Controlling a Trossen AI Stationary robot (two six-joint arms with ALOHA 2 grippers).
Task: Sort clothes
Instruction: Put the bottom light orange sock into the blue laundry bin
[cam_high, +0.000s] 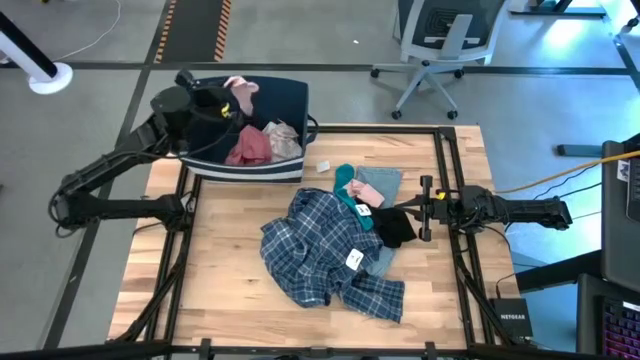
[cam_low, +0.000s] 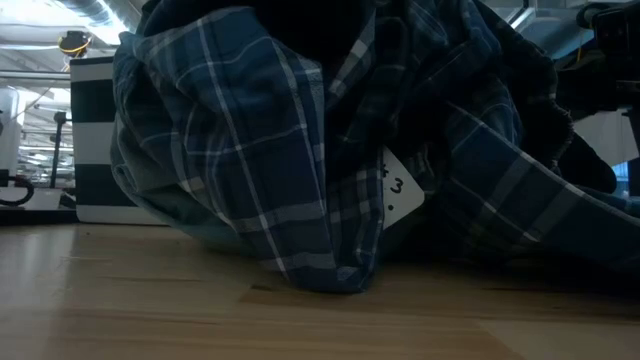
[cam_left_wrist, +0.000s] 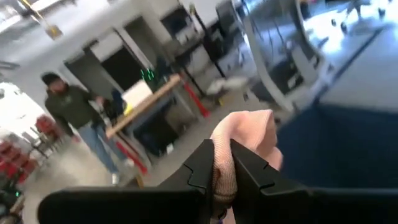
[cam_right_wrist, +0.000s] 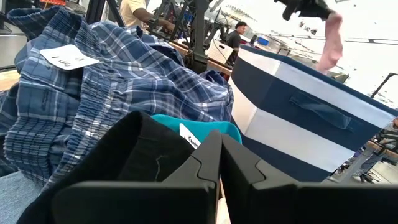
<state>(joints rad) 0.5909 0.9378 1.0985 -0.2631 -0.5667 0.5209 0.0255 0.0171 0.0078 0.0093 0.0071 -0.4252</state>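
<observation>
Left gripper (cam_high: 232, 100) clamps a pink piece (cam_high: 241, 91) above the striped bin (cam_high: 290, 170); released off-centre, it could drape over the rim. Plaid shirt (cam_high: 320, 250) waits mid-table. Right gripper (cam_high: 424, 207), fingers pinched together, holds nothing.

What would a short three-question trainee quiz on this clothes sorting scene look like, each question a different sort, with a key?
1. True or false: the left gripper is shut on a pink piece above the striped fabric bin.
2. Multiple choice: which garment covers most of the table's middle? A) white towel B) plaid shirt C) red jacket
3. Fill in: the right gripper is shut and empty, beside the small ____ item.

Key: 1 true; 2 B; 3 black
</observation>
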